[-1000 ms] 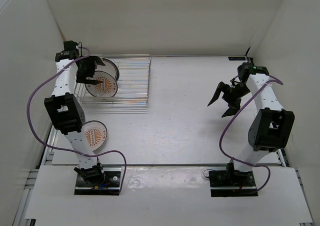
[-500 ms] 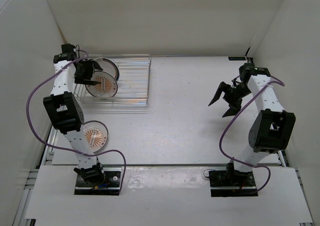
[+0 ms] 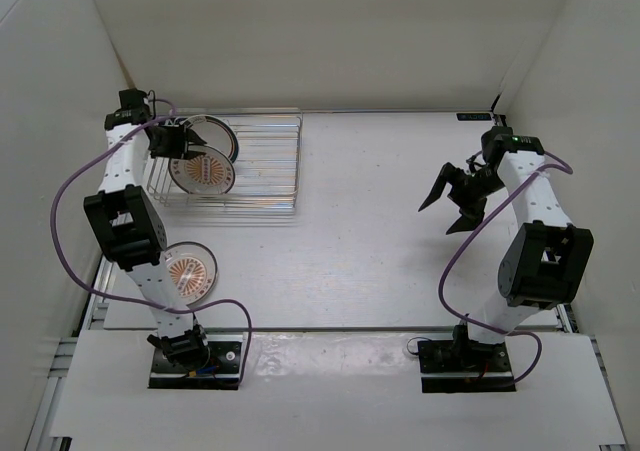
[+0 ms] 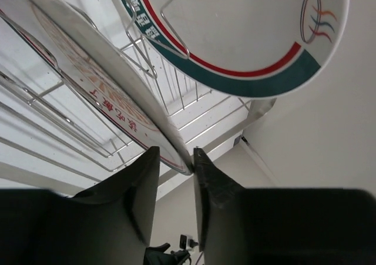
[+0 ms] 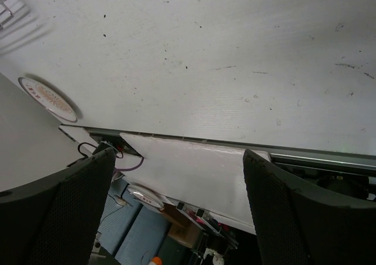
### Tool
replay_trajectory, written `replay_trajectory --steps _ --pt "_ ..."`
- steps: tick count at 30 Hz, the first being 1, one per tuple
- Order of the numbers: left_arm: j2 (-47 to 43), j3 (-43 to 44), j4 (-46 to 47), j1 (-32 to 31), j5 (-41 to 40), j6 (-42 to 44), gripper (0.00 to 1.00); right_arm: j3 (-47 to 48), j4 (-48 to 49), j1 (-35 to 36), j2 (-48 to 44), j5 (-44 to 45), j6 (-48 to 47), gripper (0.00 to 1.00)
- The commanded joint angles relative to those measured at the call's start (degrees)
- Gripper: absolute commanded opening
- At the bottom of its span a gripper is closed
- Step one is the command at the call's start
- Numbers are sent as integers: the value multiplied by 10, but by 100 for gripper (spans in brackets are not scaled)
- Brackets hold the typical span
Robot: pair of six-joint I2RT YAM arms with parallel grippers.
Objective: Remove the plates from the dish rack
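One racked sunburst plate (image 4: 97,97) sits between jaws of the left end effector (image 4: 176,154).

— What is the rack (image 3: 265,161) at ten o'clock made of?
— Thin, bright metal wire, shiny. The ringed plate (image 4: 247,36) and sunburst plate (image 4: 111,109) look glazed, smooth and glossy.
— And the table (image 5: 235,71)?
— Matt white, flecked with small dark marks. The right fingers (image 5: 282,212) are matt black and finely dimpled; the left fingers (image 4: 138,200) are smoother, with a faint sheen.
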Motion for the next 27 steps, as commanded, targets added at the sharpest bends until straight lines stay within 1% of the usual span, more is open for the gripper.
replay_trajectory --steps 1,3,4,7,8,10,11,13,14,18,20,22,27 --pt "-36 -15 -31 9 -17 2 38 -7 -1 -5 -21 -9 0 90" --pt "-49 -17 -28 11 -14 -7 34 -8 0 -5 -20 -11 1 90" --pt "-55 -20 -25 13 -12 -12 28 -9 1 -5 -19 -13 0 90" --pt "-71 -24 -16 12 -8 -27 21 -11 1 -5 -18 -16 1 90" --pt "-78 -21 -14 14 -3 -30 21 -9 0 -5 -18 -16 0 90" --pt "-82 -16 -16 19 6 -44 15 -9 -1 -5 -17 -17 0 90" --pt "-87 -9 -18 22 12 -55 15 -10 0 -4 -17 -18 1 90" --pt "-93 7 -29 23 27 -64 10 -9 -2 -3 -17 -17 -2 90" --pt "-97 10 -32 23 31 -74 10 -7 -2 -4 -17 -17 -2 90" --pt "-127 11 -30 29 61 -116 2 -9 -1 -4 -17 -18 -2 90" --pt "-143 28 -41 32 61 -122 0 -10 -1 -4 -17 -18 -3 90" --pt "-150 53 -48 40 47 -125 0 -12 -1 -4 -18 -20 -1 90" --pt "-158 147 -72 55 33 -108 0 -15 0 -3 -17 -25 -1 90"
